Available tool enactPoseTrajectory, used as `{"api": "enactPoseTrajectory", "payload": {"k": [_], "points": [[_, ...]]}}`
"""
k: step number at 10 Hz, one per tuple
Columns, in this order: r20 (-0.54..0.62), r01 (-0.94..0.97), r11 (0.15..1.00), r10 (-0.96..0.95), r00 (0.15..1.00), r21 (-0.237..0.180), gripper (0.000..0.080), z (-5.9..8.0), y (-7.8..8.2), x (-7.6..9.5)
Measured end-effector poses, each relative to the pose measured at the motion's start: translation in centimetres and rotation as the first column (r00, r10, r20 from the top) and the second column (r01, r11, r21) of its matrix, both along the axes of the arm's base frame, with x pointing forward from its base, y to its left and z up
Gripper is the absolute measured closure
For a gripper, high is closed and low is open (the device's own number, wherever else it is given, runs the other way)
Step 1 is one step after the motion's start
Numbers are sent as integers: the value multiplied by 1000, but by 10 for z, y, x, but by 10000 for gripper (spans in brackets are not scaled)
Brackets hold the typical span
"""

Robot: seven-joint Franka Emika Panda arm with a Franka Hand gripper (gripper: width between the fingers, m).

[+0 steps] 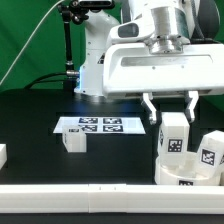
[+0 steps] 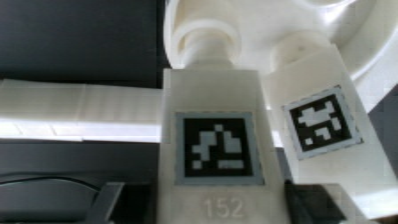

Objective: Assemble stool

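Gripper (image 1: 172,113) is clamping the upright leg (image 1: 176,136) near its top. The leg's long axis is running vertical, straight down at the gripper's 6 o'clock in the exterior view, with its lower end meeting the seat (image 1: 170,174) directly beneath.

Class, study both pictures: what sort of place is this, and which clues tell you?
Probably a robotics lab bench: a white robot arm whose gripper holds a tagged white leg, a marker board lying on the black table, and more tagged stool parts nearby.
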State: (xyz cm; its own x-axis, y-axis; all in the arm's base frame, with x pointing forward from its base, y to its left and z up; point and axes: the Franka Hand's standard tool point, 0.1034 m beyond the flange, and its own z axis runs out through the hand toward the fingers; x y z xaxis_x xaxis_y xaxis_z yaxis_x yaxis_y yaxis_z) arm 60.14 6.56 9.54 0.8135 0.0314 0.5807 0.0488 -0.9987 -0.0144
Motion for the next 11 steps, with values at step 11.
{"api": "enactPoseTrajectory", "payload": {"k": [11], "points": [[-45,-5,1000,6,999,8,156,0,3,-3]]}}
